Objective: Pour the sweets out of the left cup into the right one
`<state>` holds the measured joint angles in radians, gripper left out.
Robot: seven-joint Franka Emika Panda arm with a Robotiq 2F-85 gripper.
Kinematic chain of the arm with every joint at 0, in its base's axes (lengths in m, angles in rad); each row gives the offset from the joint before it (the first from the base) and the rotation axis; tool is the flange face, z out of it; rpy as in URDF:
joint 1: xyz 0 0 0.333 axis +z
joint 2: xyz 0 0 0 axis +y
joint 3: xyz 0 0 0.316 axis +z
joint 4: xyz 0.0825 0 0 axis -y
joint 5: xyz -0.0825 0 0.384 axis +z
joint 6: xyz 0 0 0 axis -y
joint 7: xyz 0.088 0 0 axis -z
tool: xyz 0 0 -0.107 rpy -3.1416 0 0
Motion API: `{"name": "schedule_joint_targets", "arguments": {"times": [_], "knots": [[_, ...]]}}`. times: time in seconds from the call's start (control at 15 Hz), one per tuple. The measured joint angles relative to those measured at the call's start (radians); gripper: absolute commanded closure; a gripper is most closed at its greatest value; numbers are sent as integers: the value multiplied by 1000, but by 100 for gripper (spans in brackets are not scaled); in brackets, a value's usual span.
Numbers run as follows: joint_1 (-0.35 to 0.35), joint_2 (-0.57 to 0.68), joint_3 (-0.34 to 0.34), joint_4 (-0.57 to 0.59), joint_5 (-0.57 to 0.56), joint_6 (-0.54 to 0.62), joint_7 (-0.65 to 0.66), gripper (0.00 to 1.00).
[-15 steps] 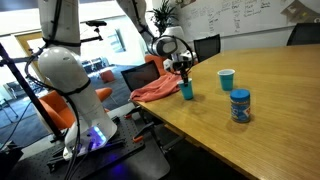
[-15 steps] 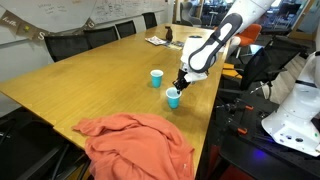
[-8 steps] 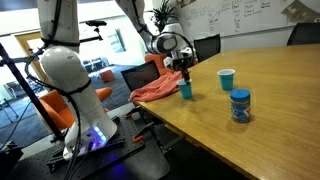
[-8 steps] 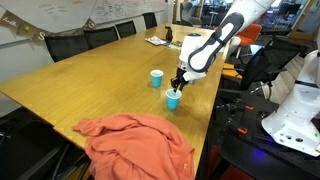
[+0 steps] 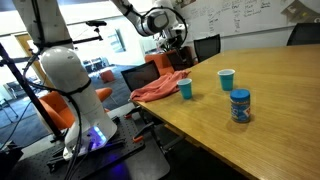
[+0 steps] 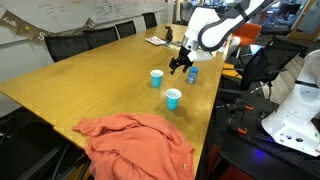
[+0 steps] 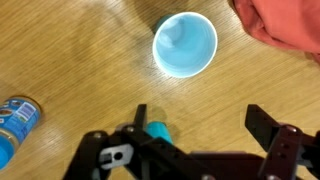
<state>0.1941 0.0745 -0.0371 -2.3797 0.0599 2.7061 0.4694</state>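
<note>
The left cup point(image 5: 186, 89) point(image 6: 173, 97), darker teal, stands upright on the table next to the orange cloth. In the wrist view I look down into the left cup point(image 7: 185, 45), and its inside shows only blue. The right one point(image 5: 227, 79) point(image 6: 156, 78), lighter cyan with a pale rim, stands upright a short way off. In the wrist view the right one point(image 7: 158, 131) is mostly hidden behind my fingers. My gripper point(image 5: 178, 40) point(image 6: 180, 63) point(image 7: 205, 125) hangs well above the cups, open and with nothing between its fingers.
An orange cloth point(image 5: 160, 87) point(image 6: 135, 145) point(image 7: 285, 30) lies over the table's edge beside the left cup. A lidded blue jar point(image 5: 240, 105) point(image 7: 15, 120) stands near the cups. Black chairs point(image 5: 205, 47) line the wooden table point(image 5: 270, 120).
My gripper was shut on the left cup a second ago. It has let go, opened wide and risen above the table. The cup stays upright where it stood.
</note>
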Motion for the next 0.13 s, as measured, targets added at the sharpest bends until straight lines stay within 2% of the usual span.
{"name": "schedule_joint_targets", "arguments": {"times": [0.13], "knots": [[-15,-48,20,-8,2,-26,0,0]]}}
